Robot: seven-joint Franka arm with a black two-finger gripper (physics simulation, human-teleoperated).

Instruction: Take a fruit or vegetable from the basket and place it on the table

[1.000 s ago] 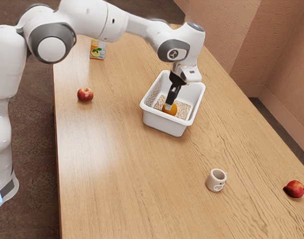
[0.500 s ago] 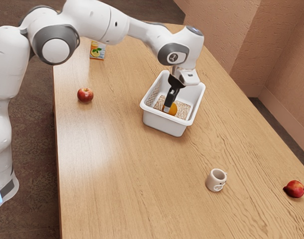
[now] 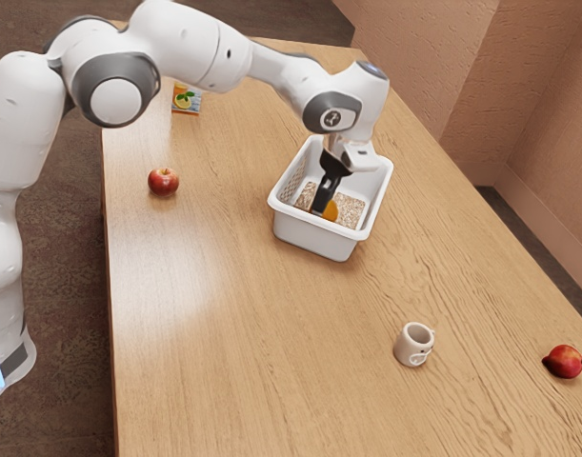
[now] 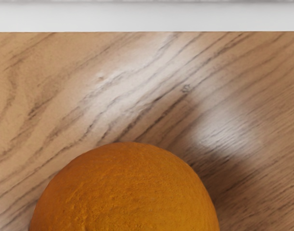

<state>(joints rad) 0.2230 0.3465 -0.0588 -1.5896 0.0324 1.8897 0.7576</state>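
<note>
Orange [image 3: 331, 211] down inside the white basket [image 3: 311, 235], low within the walls, with the black hand [image 3: 318, 208] right at it and partly in front of it from the exterior view's side. Hand angled down into the basket, on the exterior view's left of the orange's visible part; apart, together or clamped on the fruit, impossible to tell from these 2 views. Up close in the wrist view, the orange's rounded, finely pitted skin, with wood grain beyond it, darker shading at 1 side and a pale band farther off. White arm [image 3: 181, 43] reaching over from the exterior view's upper left to above the basket. Around the basket, on the brown wooden worktop [image 3: 224, 324], 4 other things: 1 red apple [image 3: 163, 182], to the exterior view's left of the basket; 1 small packet with a lemon picture [image 3: 187, 99], beyond the basket and toward the exterior view's left; 1 pale mug [image 3: 411, 346], nearer the camera than the basket and toward the exterior view's right; 1 round red fruit [image 3: 565, 362], well apart from the basket, far toward the exterior view's right.
</note>
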